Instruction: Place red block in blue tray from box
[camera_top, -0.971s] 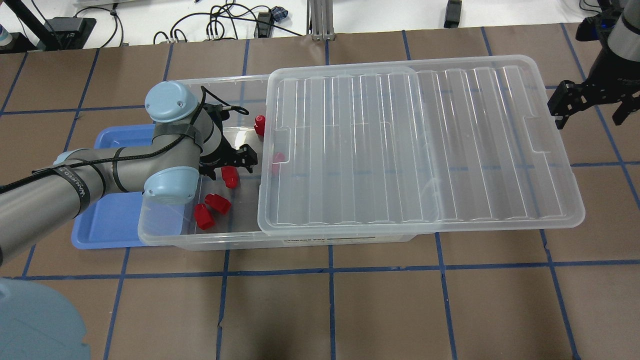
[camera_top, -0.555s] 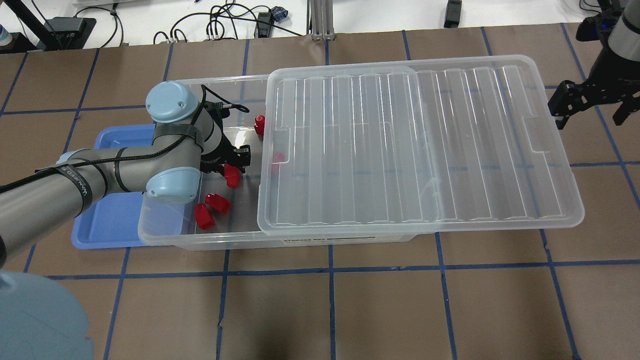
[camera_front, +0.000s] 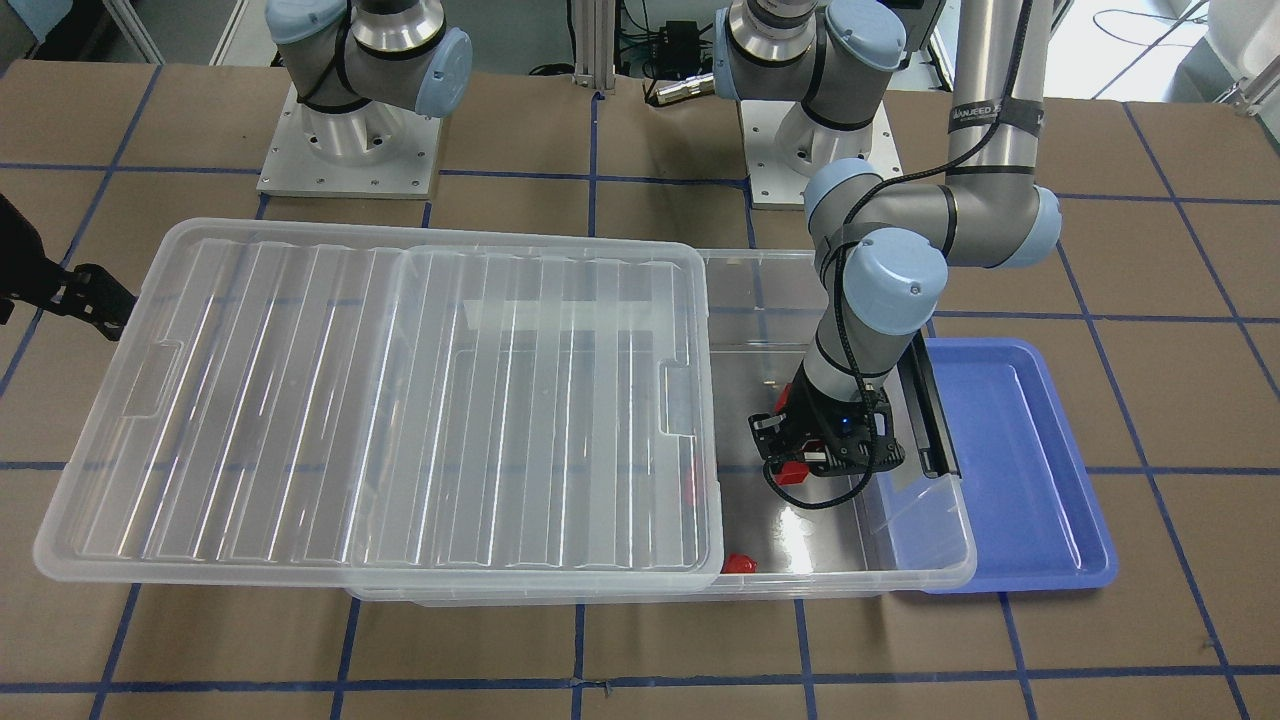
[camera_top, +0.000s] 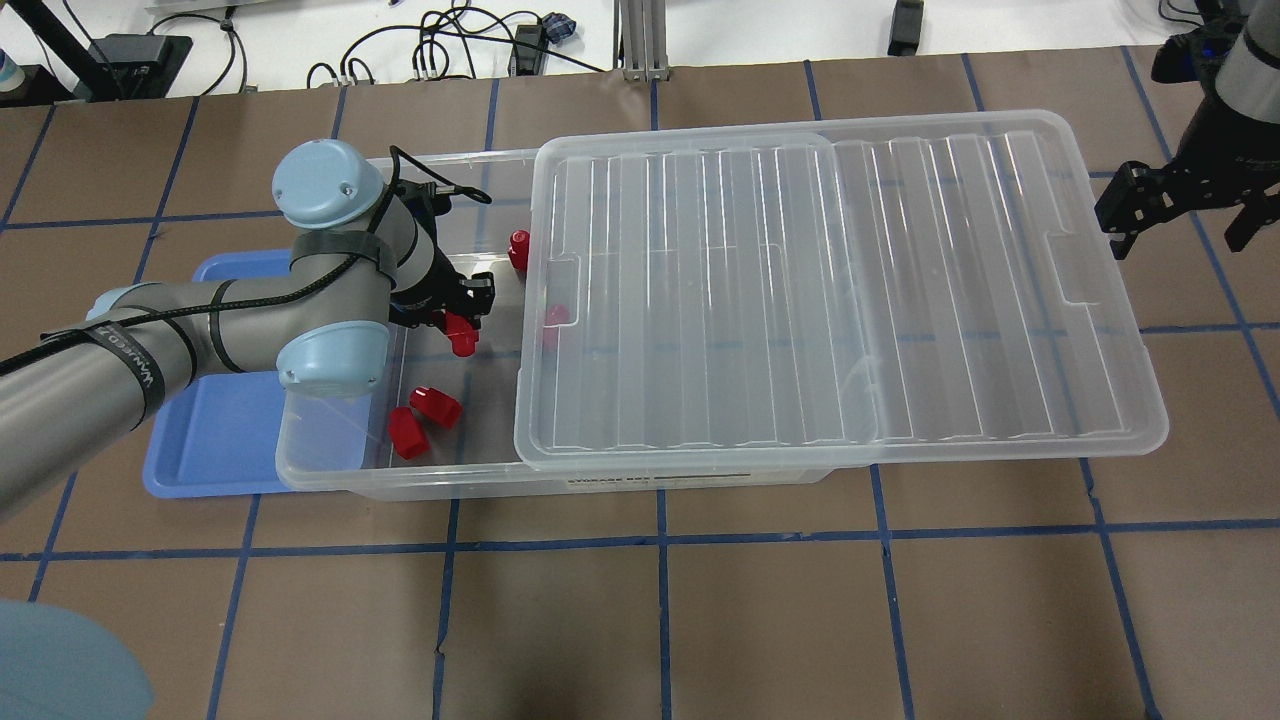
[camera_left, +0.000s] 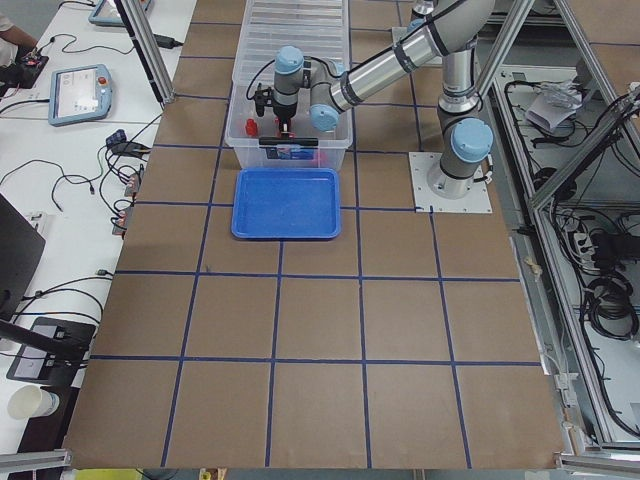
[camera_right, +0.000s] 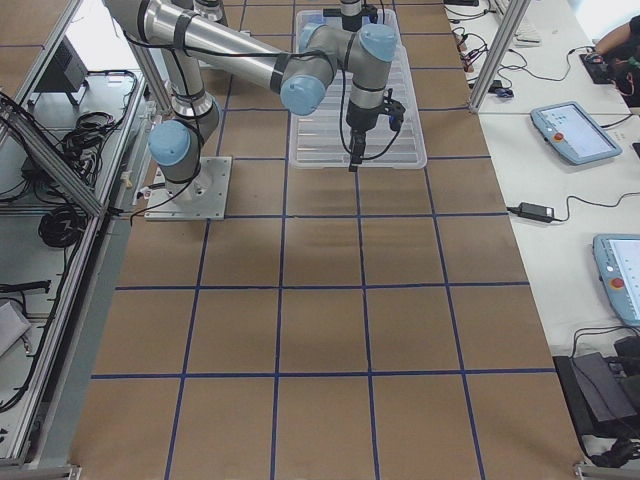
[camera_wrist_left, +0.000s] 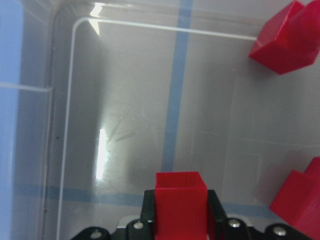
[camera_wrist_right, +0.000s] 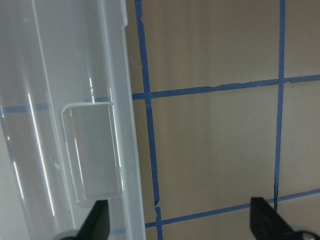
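Observation:
My left gripper (camera_top: 462, 322) is shut on a red block (camera_top: 461, 340) and holds it just above the floor of the clear box (camera_top: 330, 472), at the box's uncovered end. The wrist view shows the red block (camera_wrist_left: 180, 205) between the jaws. In the front view the gripper (camera_front: 800, 465) and the red block (camera_front: 795, 473) sit near the box's black latch end. The blue tray (camera_top: 215, 440) lies against that end of the box, partly under my left arm. My right gripper (camera_top: 1180, 215) is open and empty beyond the lid's far end.
The ribbed clear lid (camera_top: 830, 290) lies shifted over most of the box and overhangs its right end. Loose red blocks lie in the box: two near the front wall (camera_top: 420, 418), one at the back (camera_top: 519, 250), one under the lid edge (camera_top: 553, 318).
My left gripper closed on the red block and lifted it a little, moving slightly toward the back and the tray side. The right arm has not moved.

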